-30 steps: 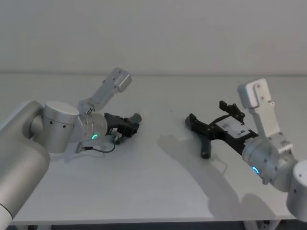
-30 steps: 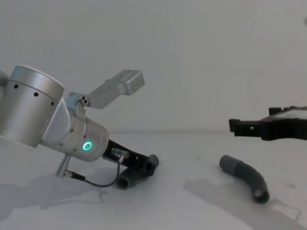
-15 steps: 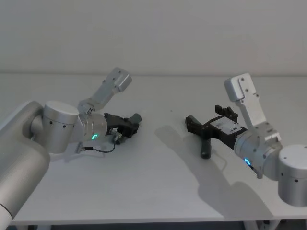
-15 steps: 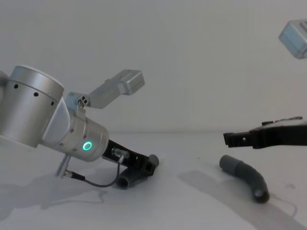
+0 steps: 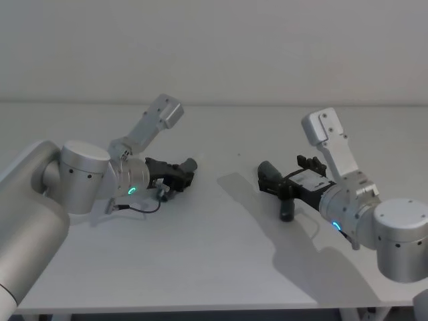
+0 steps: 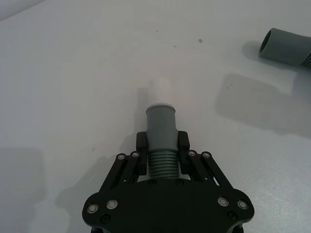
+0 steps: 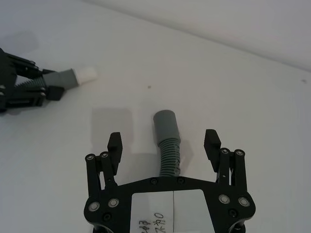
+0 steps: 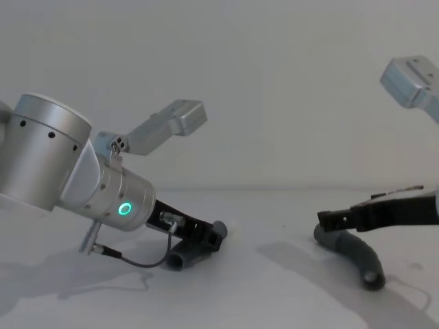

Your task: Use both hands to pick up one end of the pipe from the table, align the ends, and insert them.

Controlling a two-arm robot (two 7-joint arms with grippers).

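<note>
One grasp of two looks made: the left pincer point(image 6: 162, 141) pinches one pipe piece point(image 6: 161, 121) by its ribs, low on the tabletop point(image 5: 214, 254), pale tip point(image 6: 159, 91) pointing straight ahead of it. The right pincer point(image 7: 164, 140), spread wide, straddles the second piece point(image 7: 170, 156) lying flat, its length running between the fingers point(image 7: 114, 145), grey sleeve point(image 7: 165, 124) leading. Lifting, aligning, inserting remain.
</note>
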